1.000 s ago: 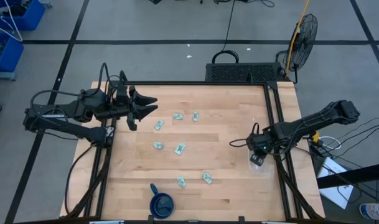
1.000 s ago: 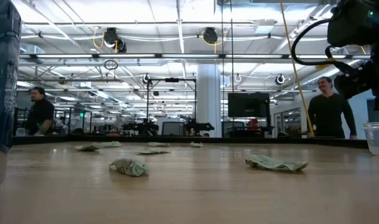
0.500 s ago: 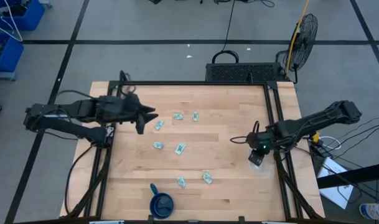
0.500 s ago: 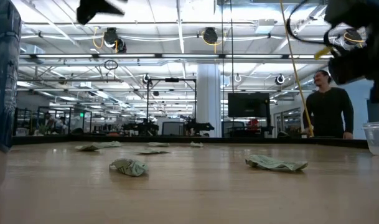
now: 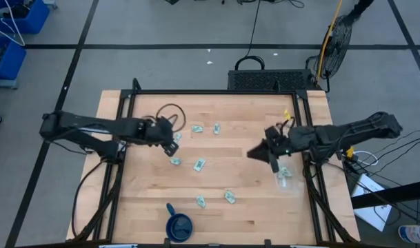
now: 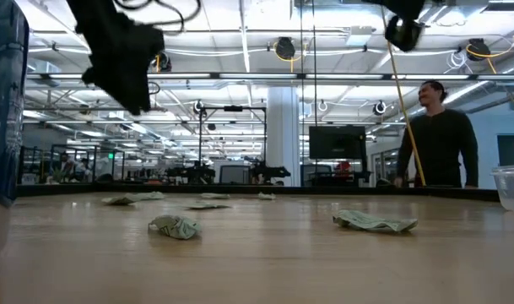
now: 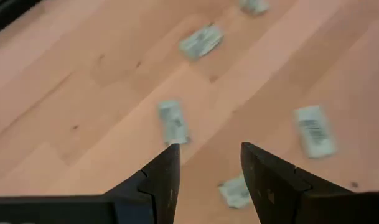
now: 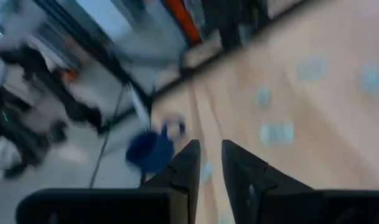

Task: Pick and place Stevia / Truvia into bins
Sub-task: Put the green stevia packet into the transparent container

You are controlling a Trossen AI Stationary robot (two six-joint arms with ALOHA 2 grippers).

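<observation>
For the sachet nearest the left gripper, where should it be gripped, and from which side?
Come straight down from above. The sachet lies flat on the table just under the left gripper, with no raised part to grab. A pinch across its short width, fingers straddling the long edges, looks best.

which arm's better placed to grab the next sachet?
Left, probably. The left gripper hangs open right over the upper cluster, with a sachet just ahead of its fingers. The right gripper, partly open and empty, is over bare table near the bin.
</observation>
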